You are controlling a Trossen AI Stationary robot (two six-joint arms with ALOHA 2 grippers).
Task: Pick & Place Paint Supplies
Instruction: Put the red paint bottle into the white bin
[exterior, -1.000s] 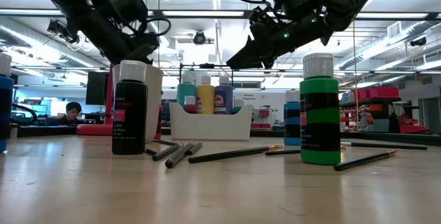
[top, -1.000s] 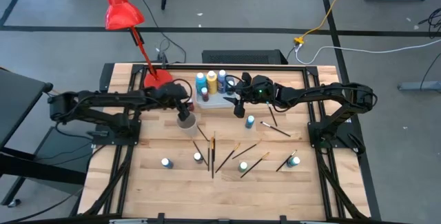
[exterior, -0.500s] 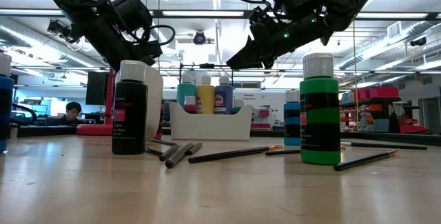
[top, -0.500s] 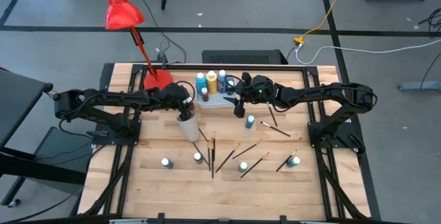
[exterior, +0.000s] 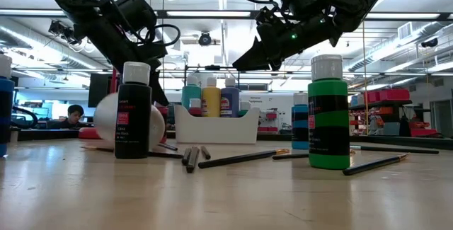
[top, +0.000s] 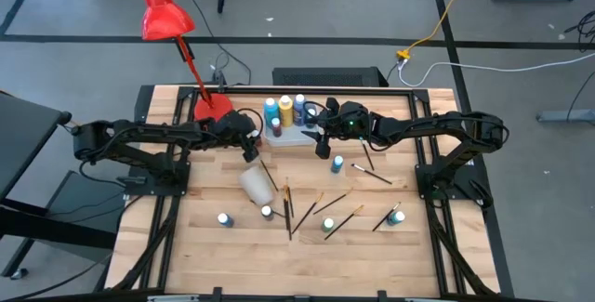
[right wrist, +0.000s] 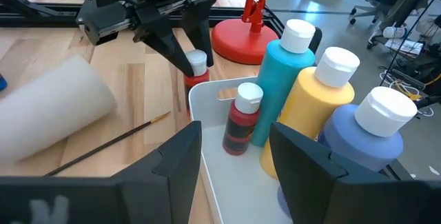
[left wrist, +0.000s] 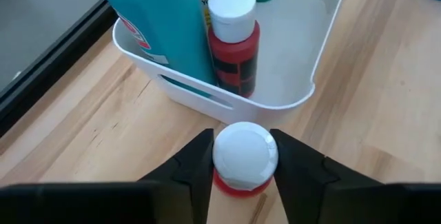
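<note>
Bright, even overhead light with soft, faint shadows on the table (top: 232,204); ceiling lamps glare in the low view; near wrist-view fingers blur

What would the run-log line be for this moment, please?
left claw: grips red bottle beside tray | right claw: open, by tray | white cup: on its side

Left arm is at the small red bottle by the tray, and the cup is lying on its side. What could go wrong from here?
The left gripper is at the red bottle close beside the tray; a lift might catch the rim. The cup lies beside the brushes and may roll into them. The right gripper hovers at the same tray, so the arms could clash.
</note>
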